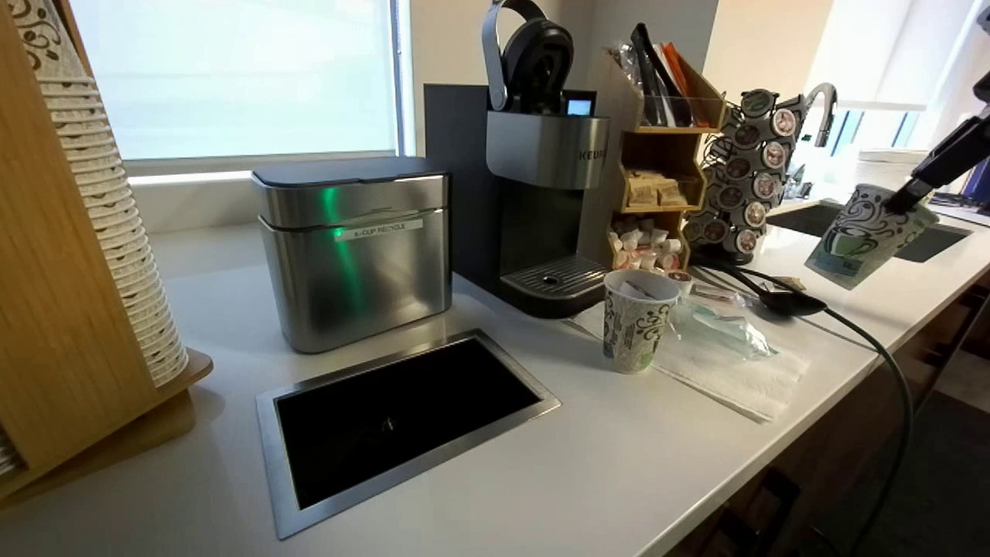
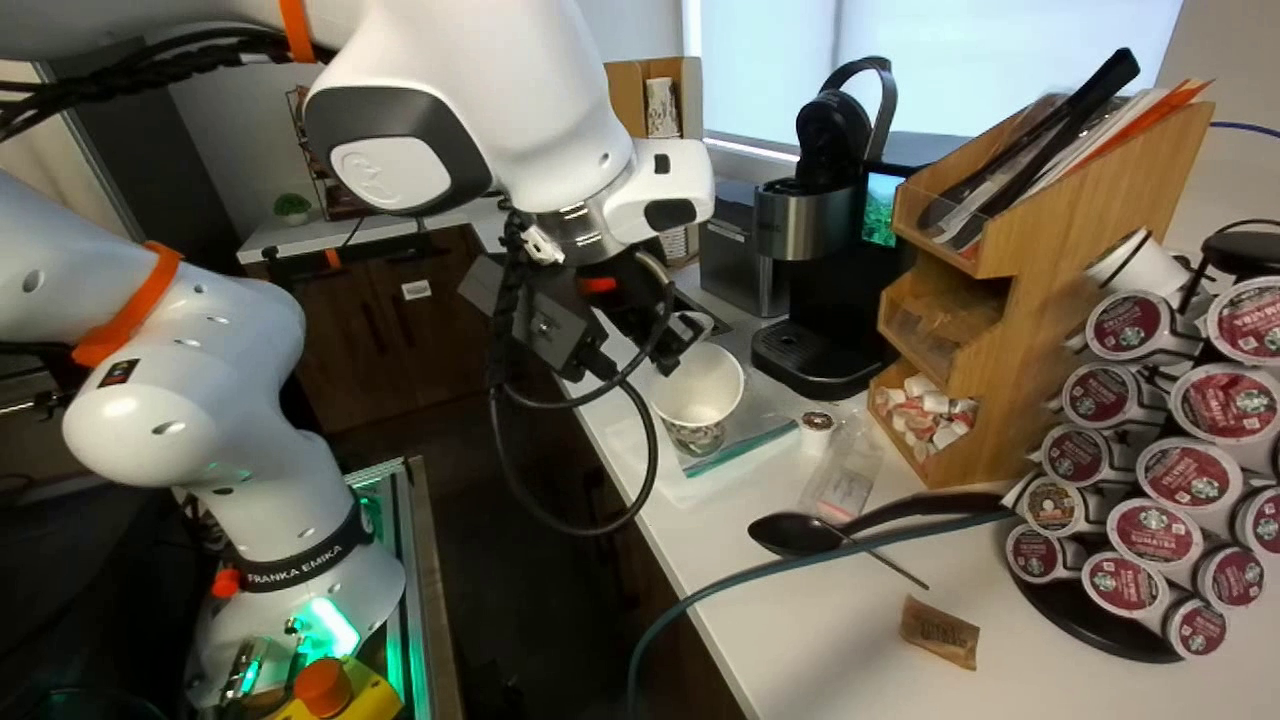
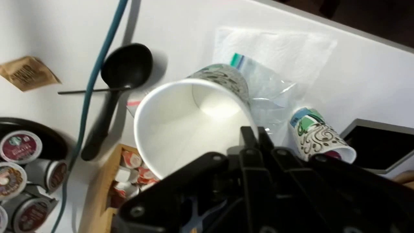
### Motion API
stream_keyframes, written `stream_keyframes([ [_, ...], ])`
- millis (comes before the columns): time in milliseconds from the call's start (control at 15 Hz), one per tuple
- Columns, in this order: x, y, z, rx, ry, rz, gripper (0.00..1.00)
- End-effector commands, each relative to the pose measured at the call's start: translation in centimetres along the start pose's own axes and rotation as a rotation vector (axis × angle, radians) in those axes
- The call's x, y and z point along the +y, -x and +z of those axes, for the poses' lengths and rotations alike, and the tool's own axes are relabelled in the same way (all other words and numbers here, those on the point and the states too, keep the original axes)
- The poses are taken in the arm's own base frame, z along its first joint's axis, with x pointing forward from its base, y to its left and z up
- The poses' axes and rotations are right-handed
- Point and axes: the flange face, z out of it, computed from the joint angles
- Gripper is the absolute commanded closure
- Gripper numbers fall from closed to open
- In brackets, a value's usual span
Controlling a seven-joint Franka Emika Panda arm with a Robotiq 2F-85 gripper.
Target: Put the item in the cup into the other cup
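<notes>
One cup [image 1: 862, 238], tilted above the counter [image 1: 580, 456] and seemingly bare inside, is probably light and easily crushed, so its rim suits a gentle hold. There the gripper [image 3: 257, 131] pinches the wall between its jaws. Well apart, the other cup [image 1: 638, 325] stands with a dark red item [image 3: 333, 154] inside

In an exterior view, window [image 1: 247, 77] upper left blown out, green glare on bin [image 1: 363, 271], floor [image 1: 950, 445] lower right dark; wrist view soft, blurry shadow beside spoon [image 3: 127, 66].
</notes>
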Motion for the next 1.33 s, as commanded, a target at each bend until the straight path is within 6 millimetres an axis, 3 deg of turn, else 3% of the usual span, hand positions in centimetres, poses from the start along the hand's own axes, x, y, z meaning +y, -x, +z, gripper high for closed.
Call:
stream_keyframes([
  [0, 2.6, -1.1, 1.4, -0.072, 0.082, 0.056, 0.99],
  [67, 2.8, -1.7, 1.6, -0.071, 0.098, 0.056, 0.99],
  [133, 1.8, -0.4, 1.1, -0.039, 0.058, 0.041, 0.99],
  [333, 2.1, -0.7, 1.4, -0.047, 0.060, 0.042, 0.99],
  [533, 1.9, -3.0, 2.1, -0.057, 0.085, 0.009, 0.99],
  [800, 0.9, -7.8, 4.5, -0.129, 0.106, -0.018, 0.99],
  [1267, 1.9, -10.2, 8.8, -0.264, 0.136, 0.034, 0.99],
])
